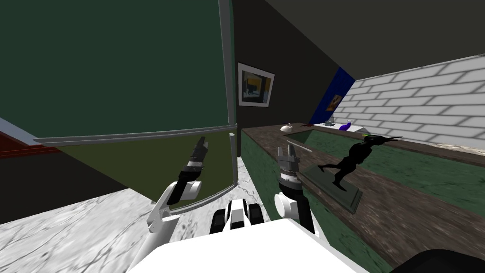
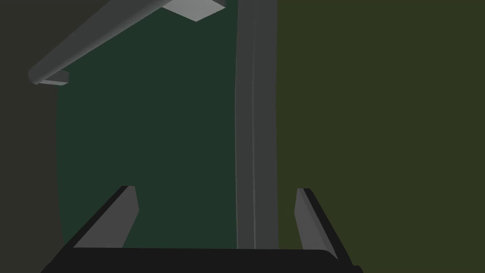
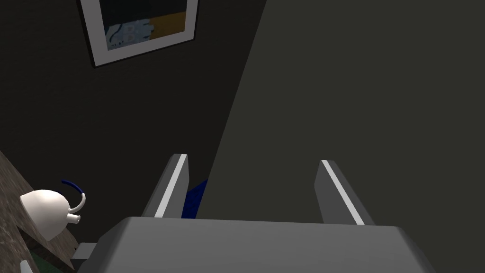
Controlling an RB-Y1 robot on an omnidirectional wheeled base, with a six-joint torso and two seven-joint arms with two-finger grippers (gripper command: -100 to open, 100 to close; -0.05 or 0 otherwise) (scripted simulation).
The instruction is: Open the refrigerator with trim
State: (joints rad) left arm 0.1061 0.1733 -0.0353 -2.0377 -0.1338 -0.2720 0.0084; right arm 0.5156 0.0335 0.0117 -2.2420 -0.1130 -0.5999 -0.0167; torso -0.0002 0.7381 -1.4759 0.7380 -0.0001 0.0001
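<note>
The refrigerator has a dark green upper door (image 1: 118,61) and an olive lower door (image 1: 156,161), parted by a grey trim strip (image 1: 137,135). My left gripper (image 1: 201,144) is raised close in front of the lower door, just under the trim. In its wrist view it (image 2: 215,208) stands open, fingers (image 2: 118,218) astride the trim strip (image 2: 255,123), nothing between them. A grey bar handle (image 2: 94,38) runs across the green panel (image 2: 151,132) farther off. My right gripper (image 1: 289,151) hovers open by the counter's left edge, with its fingers (image 3: 173,189) empty.
A brown-topped counter (image 1: 379,199) with green fronts runs along my right. On it stand a black figurine (image 1: 350,161) on a grey base and a white kettle (image 1: 285,127) far back. Marble floor (image 1: 71,227) lies on the left, below the refrigerator.
</note>
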